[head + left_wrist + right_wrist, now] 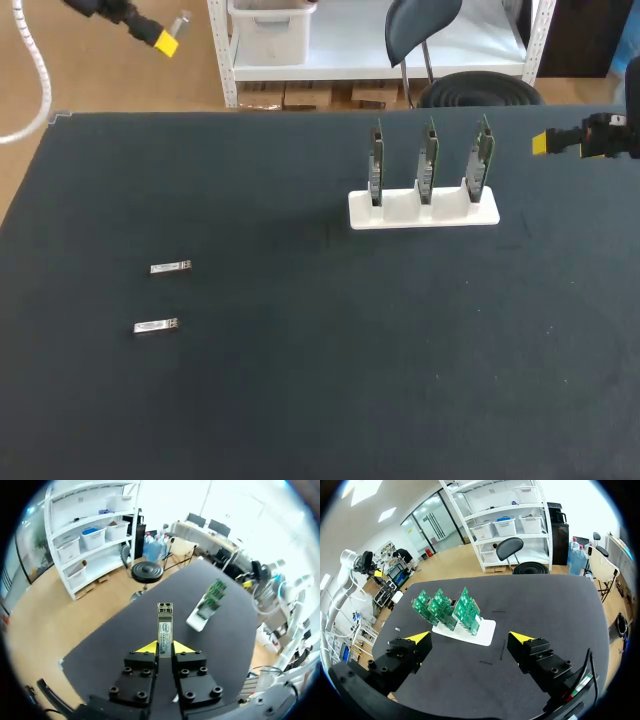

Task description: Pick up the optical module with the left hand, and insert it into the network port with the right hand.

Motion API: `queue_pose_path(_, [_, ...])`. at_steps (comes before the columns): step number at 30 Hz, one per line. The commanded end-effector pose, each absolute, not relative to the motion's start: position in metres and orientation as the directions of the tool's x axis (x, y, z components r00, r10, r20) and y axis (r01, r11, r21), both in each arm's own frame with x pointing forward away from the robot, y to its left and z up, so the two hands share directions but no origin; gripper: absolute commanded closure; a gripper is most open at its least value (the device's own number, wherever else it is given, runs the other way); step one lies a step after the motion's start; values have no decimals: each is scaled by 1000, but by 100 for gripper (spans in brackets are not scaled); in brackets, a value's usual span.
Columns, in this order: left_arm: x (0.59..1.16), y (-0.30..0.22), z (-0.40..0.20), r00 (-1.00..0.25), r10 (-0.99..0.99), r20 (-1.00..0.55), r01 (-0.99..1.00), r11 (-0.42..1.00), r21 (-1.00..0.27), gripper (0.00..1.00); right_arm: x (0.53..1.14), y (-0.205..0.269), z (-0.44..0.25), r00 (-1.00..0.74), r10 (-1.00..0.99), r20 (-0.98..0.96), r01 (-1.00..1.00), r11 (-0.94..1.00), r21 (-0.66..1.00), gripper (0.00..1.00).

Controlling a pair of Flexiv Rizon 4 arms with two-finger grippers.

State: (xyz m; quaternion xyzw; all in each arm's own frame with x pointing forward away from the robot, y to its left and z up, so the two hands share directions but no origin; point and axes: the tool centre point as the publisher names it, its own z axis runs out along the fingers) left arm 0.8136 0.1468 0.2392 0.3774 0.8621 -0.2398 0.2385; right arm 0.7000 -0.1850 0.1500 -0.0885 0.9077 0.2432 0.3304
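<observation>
L gripper [164, 647] clamps module [164, 624]; holder [405, 211] w/ 3 boards [428, 160].

optical module [164, 629] held in the left claw [165, 648], network cards [451, 609] ahead of the right claw [471, 638]

the slim silver optical module, with a printed label on top, is pinched between both yellow tips of the left claw and points straight ahead past them. a second module [170, 267] and a third module [156, 326] lie flat on the table, near each other and well apart from that claw. three green network cards stand upright side by side in a white stand [484, 631], ahead of the right claw and not touching it.
</observation>
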Motion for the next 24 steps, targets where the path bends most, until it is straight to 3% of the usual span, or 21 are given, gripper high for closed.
queue_pose_path(1, [794, 128, 235, -469, 101, -878, 829, 393, -397, 100, 700, -185, 150, -766, 0, -643, -321, 866, 383, 0])
queue_pose_path(24, [774, 13, 252, -213, 102, -972, 962, 197, -190, 100, 700, -185, 150, -766, 0, -643, -321, 866, 383, 0])
